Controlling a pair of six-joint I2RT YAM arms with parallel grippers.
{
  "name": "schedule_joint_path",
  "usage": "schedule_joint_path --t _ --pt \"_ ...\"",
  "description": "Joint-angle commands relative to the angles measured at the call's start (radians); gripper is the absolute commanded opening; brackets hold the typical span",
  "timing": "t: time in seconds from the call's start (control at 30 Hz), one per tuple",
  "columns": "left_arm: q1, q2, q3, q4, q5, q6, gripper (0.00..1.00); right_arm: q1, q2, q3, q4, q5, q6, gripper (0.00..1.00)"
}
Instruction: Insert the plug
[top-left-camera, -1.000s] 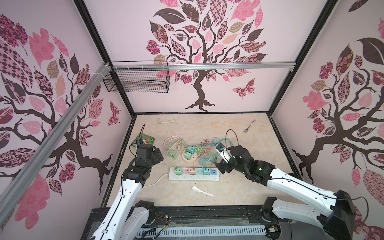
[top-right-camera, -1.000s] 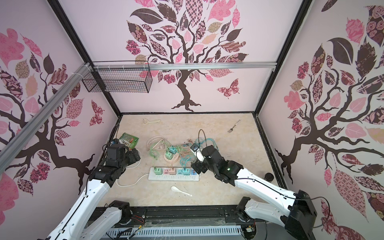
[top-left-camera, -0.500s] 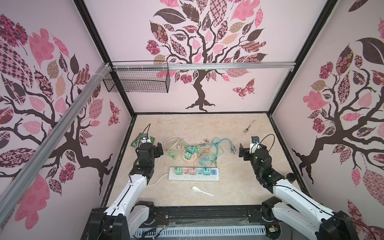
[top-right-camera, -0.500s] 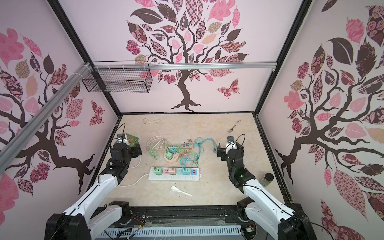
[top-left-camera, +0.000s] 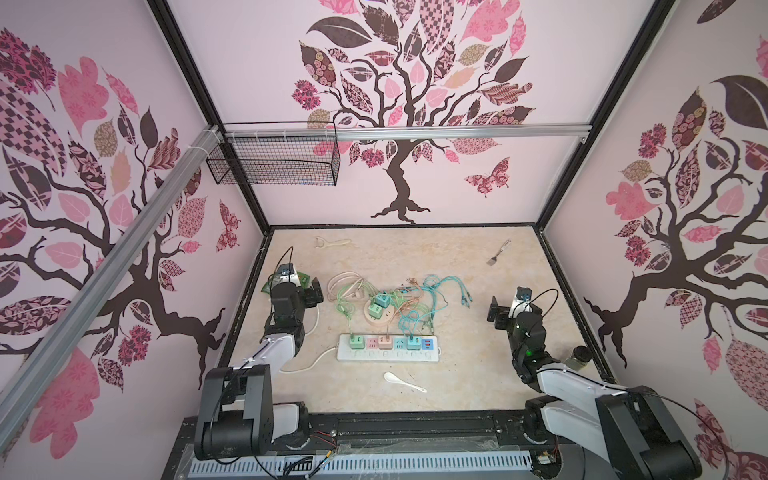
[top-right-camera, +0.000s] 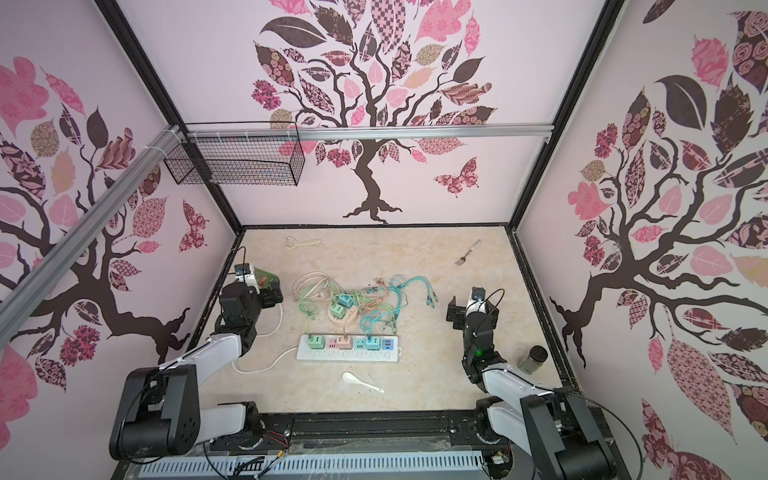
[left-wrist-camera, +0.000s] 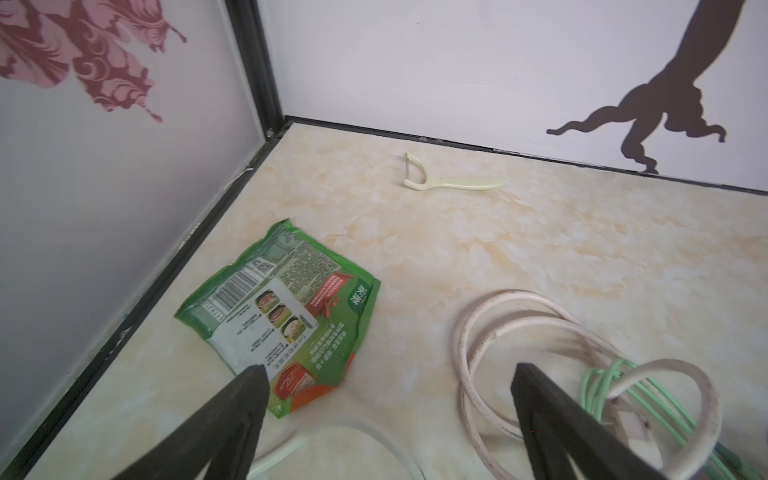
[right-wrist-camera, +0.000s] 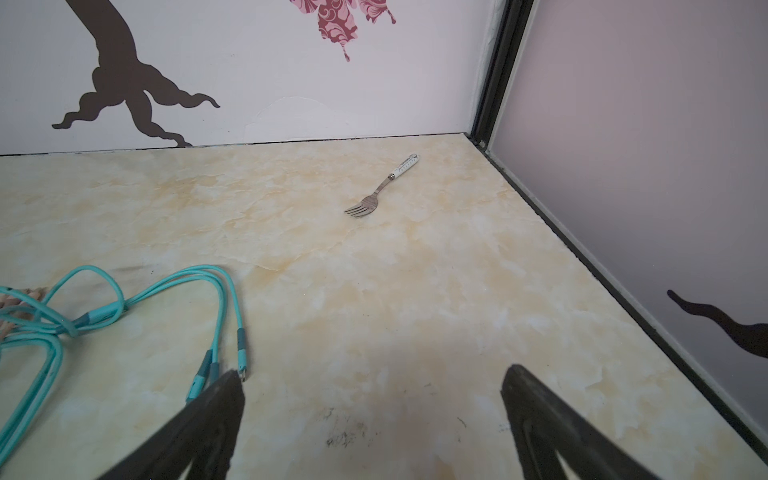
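Observation:
In both top views a white power strip (top-left-camera: 386, 354) (top-right-camera: 332, 355) lies at mid-table. A green plug (top-left-camera: 356, 340), a pink plug (top-left-camera: 384, 341) and a teal plug (top-left-camera: 412, 341) sit in it, each with a cable leading back into a tangle. Behind the strip a loose teal cube plug (top-left-camera: 382, 299) and a green one (top-left-camera: 375, 311) rest on a round base. My left gripper (top-left-camera: 311, 293) (left-wrist-camera: 388, 370) hangs open and empty at the left, over a white cord (left-wrist-camera: 469, 332). At the right, my right gripper (top-left-camera: 507, 307) (right-wrist-camera: 374, 373) is open over bare table, with teal cable ends (right-wrist-camera: 241, 349) beside one finger.
A green food packet (left-wrist-camera: 282, 307) lies by the left wall and a peeler (left-wrist-camera: 453, 183) at the back left. There is a fork (right-wrist-camera: 374, 199) at the back right, a white spoon (top-left-camera: 403, 381) in front of the strip, and a jar (top-left-camera: 579, 357) by the right wall. A wire basket (top-left-camera: 274, 160) hangs high up.
My right gripper has pulled away from the strip's right end to the right side of the table. My left gripper has moved a little toward the back of the table. Both are empty.

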Motion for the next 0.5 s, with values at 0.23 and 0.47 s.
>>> schedule_joint_path --t 0.23,0.47 --pt "0.009 0.153 -0.069 0.289 0.056 0.030 0.96 -0.045 0.154 0.025 0.274 -0.127 -0.021 0.99" --pt "0.011 0.230 -0.076 0.354 0.056 0.028 0.98 -0.096 0.250 0.036 0.369 -0.193 -0.030 1.00"
